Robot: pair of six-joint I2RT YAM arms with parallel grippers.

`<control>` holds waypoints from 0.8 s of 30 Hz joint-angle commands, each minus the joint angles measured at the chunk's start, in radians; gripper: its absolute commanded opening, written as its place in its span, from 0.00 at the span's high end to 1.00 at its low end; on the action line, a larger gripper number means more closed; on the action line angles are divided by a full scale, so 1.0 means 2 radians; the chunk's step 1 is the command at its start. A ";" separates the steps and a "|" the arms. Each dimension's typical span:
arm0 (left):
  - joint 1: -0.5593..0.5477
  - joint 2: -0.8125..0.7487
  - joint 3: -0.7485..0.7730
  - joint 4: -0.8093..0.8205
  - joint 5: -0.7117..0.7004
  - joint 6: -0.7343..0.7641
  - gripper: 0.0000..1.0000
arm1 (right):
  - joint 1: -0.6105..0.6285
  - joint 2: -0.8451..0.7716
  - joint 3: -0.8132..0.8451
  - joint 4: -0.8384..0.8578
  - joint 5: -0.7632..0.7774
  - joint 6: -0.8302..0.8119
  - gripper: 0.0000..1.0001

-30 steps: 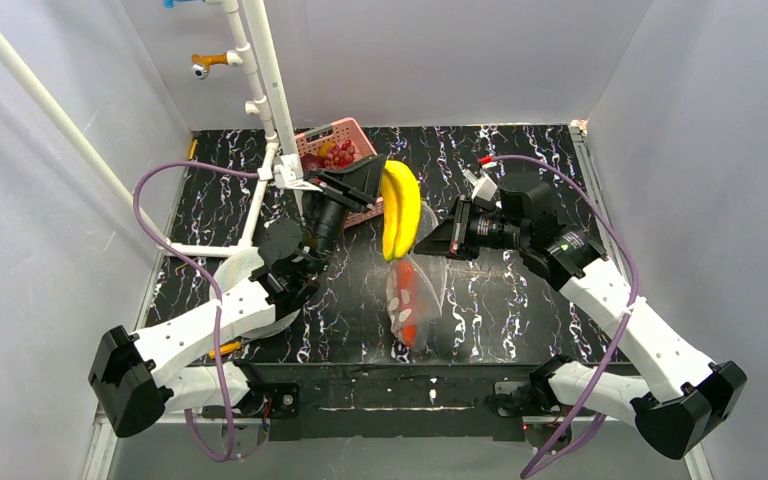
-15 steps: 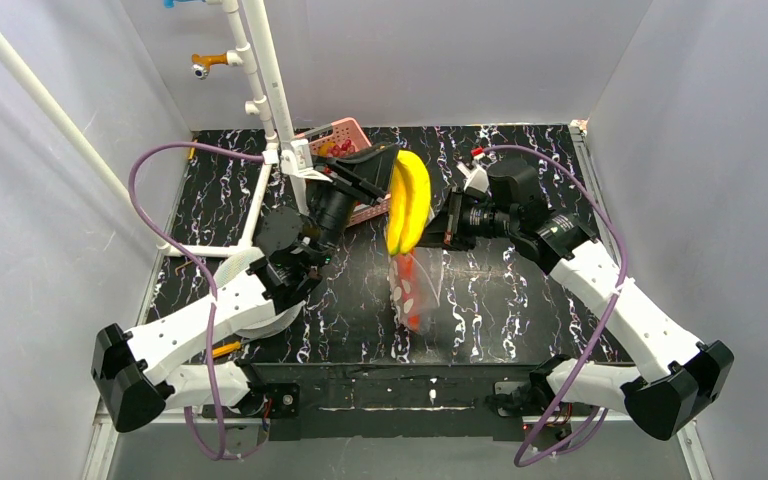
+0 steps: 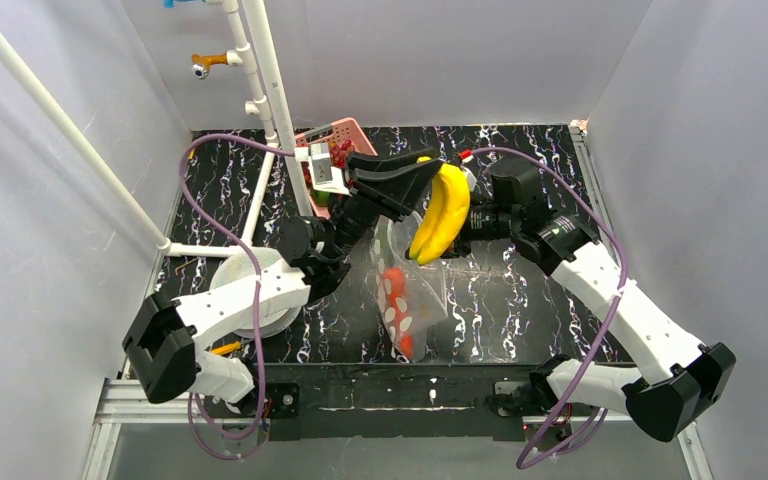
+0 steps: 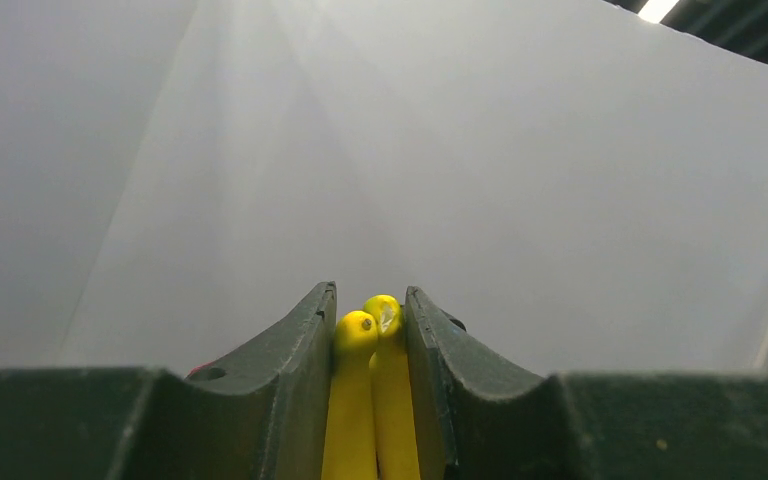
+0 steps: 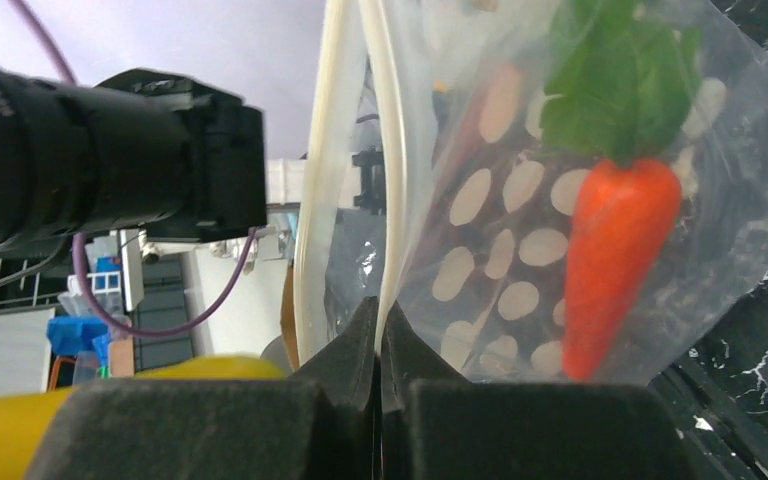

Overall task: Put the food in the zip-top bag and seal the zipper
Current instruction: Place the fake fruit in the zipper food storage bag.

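A yellow banana (image 3: 440, 213) hangs stem-up from my left gripper (image 3: 415, 182), which is shut on its top end. In the left wrist view the banana's tips (image 4: 372, 330) sit pinched between the dark fingers, against a bare wall. The banana hangs just above the mouth of the clear zip-top bag (image 3: 410, 295). My right gripper (image 3: 467, 232) is shut on the bag's upper edge and holds it up. In the right wrist view my right gripper (image 5: 380, 312) pinches the zipper strip (image 5: 392, 150), and an orange carrot (image 5: 615, 260) with green leaves lies inside the bag (image 5: 520, 190).
The pink basket (image 3: 338, 137) with red pieces (image 3: 341, 152) stands behind the left arm at the back. A white pipe frame (image 3: 260, 90) rises at the back left. A white round disc (image 3: 238, 280) lies under the left forearm. Grey walls close in on three sides.
My left arm has swung the banana to the right and higher, over the bag's mouth. The bag has barely moved and still hangs under the right gripper.
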 commanded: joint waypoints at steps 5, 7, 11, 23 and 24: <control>0.010 0.029 0.019 0.121 0.046 0.021 1.00 | 0.002 -0.038 0.014 0.032 -0.043 0.025 0.99; 0.012 0.034 0.021 0.124 0.048 0.019 1.00 | 0.002 -0.040 0.008 0.035 -0.043 0.029 0.99; 0.025 0.038 0.019 0.135 0.066 0.008 1.00 | 0.002 -0.040 0.004 0.040 -0.050 0.032 0.99; 0.043 0.018 -0.027 0.135 0.075 0.015 1.00 | 0.002 -0.037 0.017 0.058 -0.066 0.050 0.99; 0.043 0.017 -0.034 0.135 0.069 0.015 1.00 | 0.001 -0.037 0.016 0.067 -0.066 0.057 0.99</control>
